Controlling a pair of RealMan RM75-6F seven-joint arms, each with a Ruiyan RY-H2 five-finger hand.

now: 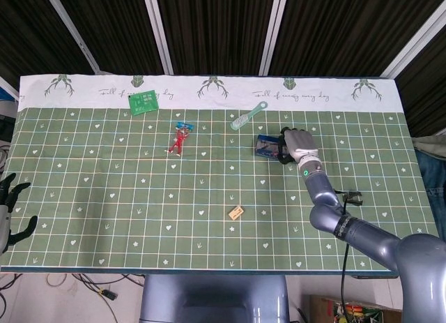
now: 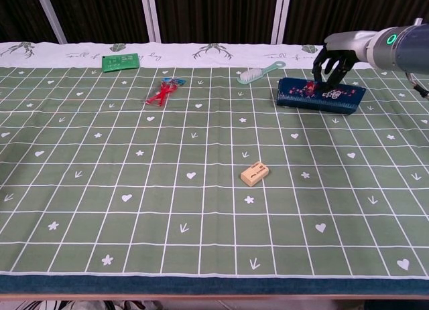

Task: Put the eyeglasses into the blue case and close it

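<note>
Right hand (image 2: 330, 67) of mine sits on the far edge of the blue case (image 2: 320, 96), fingers curled down over its top; I read that as a grip on the case, though from the chest view I can't tell whether the thumb is underneath. The case lies directly below my palm, its long side running out leftward from my fingers toward the pale green brush (image 2: 259, 72), which is near but apart from it. In the head view the case (image 1: 267, 148) peeks out just left of that hand (image 1: 297, 144). It looks closed, or nearly so; the lid seam is too small to judge. I can't see the eyeglasses at all, so I assume they are inside.

I expect a hard shell: stiff, light, slick on the printed surface, with a sprung hinge that snaps. Best hold is across the short width near the middle, pressing flat on the lid instead of at one end, which would tip it.

Left hand (image 1: 8, 210) hangs off the table's near left edge, fingers spread, holding nothing.
</note>
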